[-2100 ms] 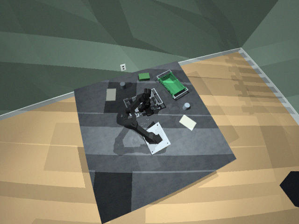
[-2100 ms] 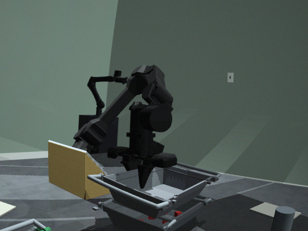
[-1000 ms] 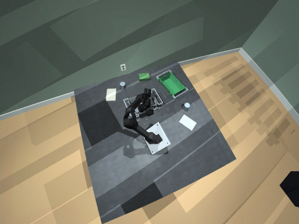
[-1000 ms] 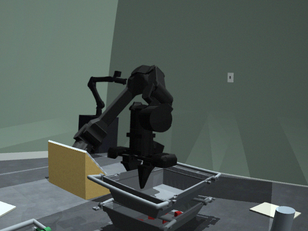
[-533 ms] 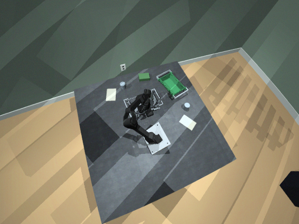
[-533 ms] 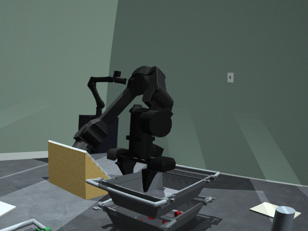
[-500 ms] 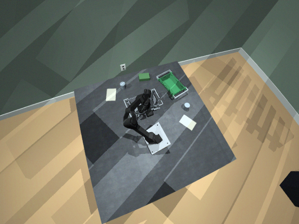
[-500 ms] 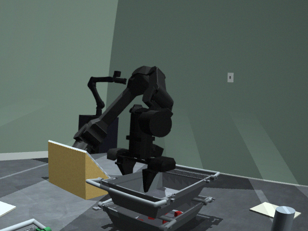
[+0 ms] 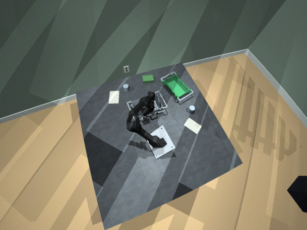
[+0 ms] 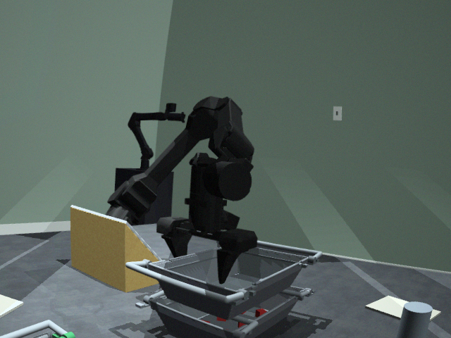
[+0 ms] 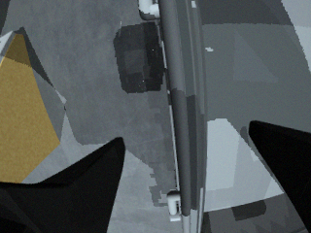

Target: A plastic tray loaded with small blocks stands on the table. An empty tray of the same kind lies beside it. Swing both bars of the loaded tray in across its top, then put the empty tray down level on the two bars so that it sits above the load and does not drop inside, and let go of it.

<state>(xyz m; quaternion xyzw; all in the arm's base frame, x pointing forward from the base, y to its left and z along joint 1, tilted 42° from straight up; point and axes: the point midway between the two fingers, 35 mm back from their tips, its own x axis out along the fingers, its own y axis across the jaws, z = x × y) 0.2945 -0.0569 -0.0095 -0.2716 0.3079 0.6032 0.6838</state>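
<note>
Two fingers stand wide apart on the end effector [image 9: 150, 114] [image 10: 201, 269] [image 11: 186, 132], astride one long wall of the grey upper tray [image 9: 162, 99] [image 10: 196, 293] [image 11: 194, 146], one outside the wall and the other over the tray's inside, with nothing gripped. The wrist points straight down, and the black arm [image 9: 132, 123] [image 10: 170, 154] climbs from its base, bends high at the elbow and folds down to the tray. The upper tray sits level above the loaded tray [image 10: 182, 322], whose red blocks [image 10: 261, 313] show below it; whether both bars of the loaded tray bear it, I cannot tell. Near the upper tray, on the arm's base side, stands a tan wedge with a white top plate [image 9: 158, 154] [image 10: 98, 243] [image 11: 24, 112]. As the top view shows it, a green tray [image 9: 177, 86] [image 10: 60, 336] lies up and to the right of the upper tray, apart from it, and a green block [image 9: 147, 78] lies above it. One grey cylinder [image 9: 125, 86] [image 10: 417, 322] and a cream card [image 9: 113, 97] [image 10: 385, 304] are to its upper left; another cylinder [image 9: 192, 109] and card [image 9: 192, 125] [image 10: 7, 304] are to its right, all on the dark bench [image 9: 148, 180] [image 10: 91, 309]. Farther off, well behind the upper tray in the exterior view, a second black arm [image 10: 140, 136] stands on a dark box [image 10: 162, 196].
</note>
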